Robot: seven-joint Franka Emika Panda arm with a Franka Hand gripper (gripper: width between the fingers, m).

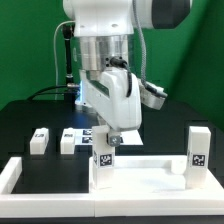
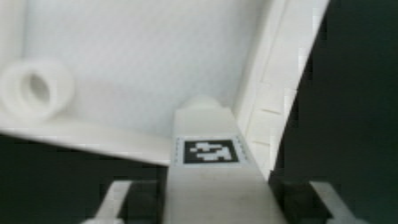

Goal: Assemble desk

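Gripper (image 1: 107,138) clamped on leg (image 1: 103,165), long axis upright, straight below it, over desk top (image 1: 140,186) toward the exterior view's left; round socket (image 2: 32,88) under leg, at its foot.

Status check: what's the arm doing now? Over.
Gripper shut on one leg, upright on the desk top. Second leg standing at its other end. Two loose legs on the table, nothing blocking.
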